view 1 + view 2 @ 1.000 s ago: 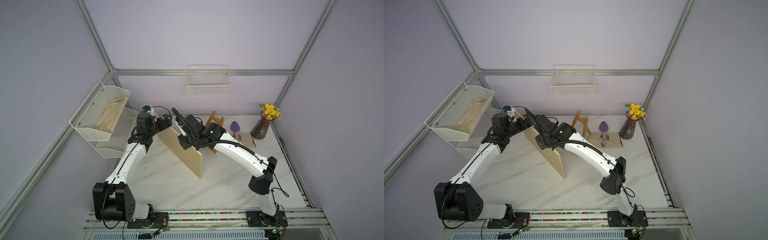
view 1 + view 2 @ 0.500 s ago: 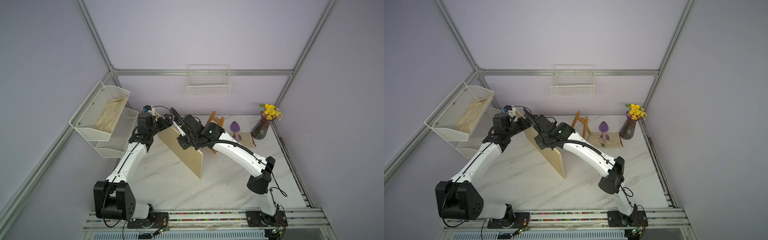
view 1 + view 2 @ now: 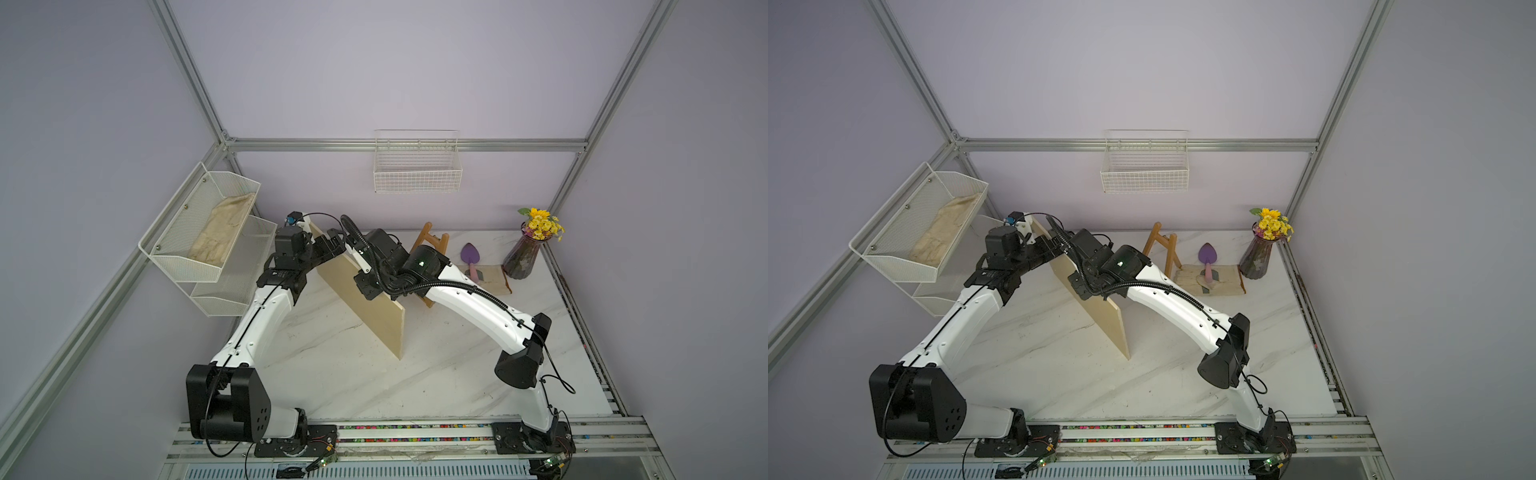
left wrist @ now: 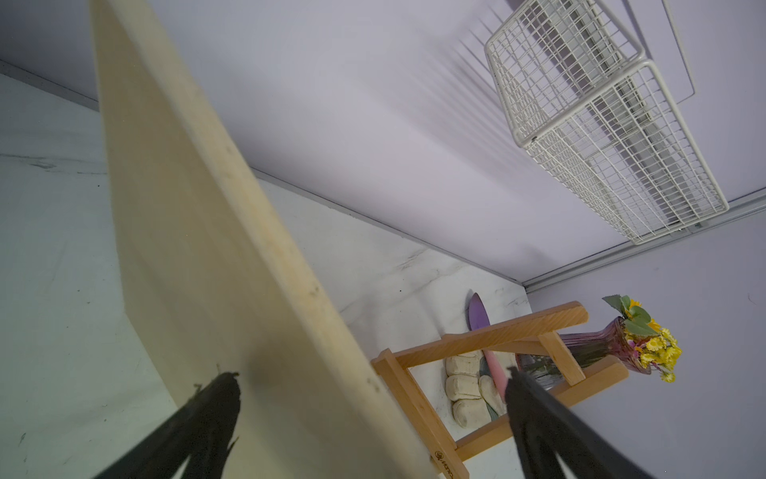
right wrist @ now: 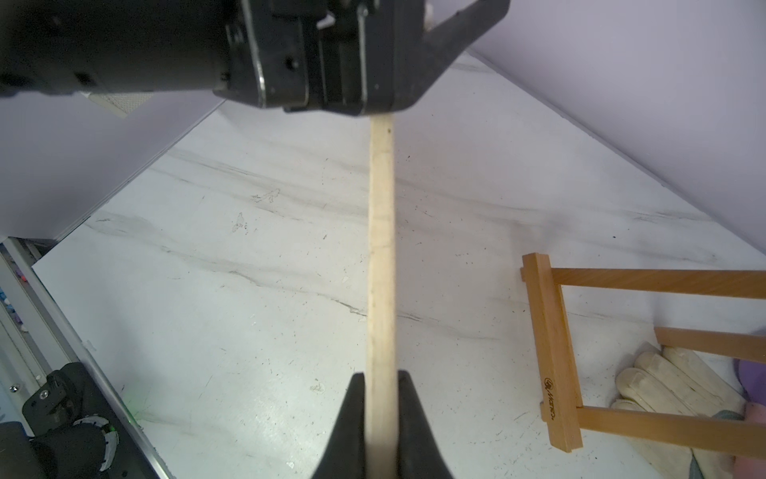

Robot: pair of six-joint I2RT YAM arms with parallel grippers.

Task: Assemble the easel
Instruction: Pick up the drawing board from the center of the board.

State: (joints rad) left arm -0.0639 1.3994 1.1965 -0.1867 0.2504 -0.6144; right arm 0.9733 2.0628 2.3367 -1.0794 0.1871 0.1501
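Observation:
The easel (image 3: 432,245) (image 3: 1163,249), a small orange-brown A-frame, stands at the back of the table, behind my right arm. A large pale board (image 3: 382,324) (image 3: 1104,320) stands on its long edge in front of it. My right gripper (image 5: 381,379) (image 3: 368,286) is shut on the board's (image 5: 381,249) top edge. My left gripper (image 4: 369,377) (image 3: 332,247) is open, one finger on each side of the board's (image 4: 199,249) far upper end without pinching it. Both wrist views show the easel (image 4: 476,344) (image 5: 551,352) untouched beside the board.
A purple trowel (image 3: 471,257) lies on pale gloves (image 3: 494,280) next to a vase of yellow flowers (image 3: 523,257) at the back right. White mesh shelves (image 3: 208,232) hang on the left wall, a wire basket (image 3: 417,166) on the back wall.
My right gripper has closed onto the board's top edge. The left gripper stays wide open at the far end, and the board has hardly moved.

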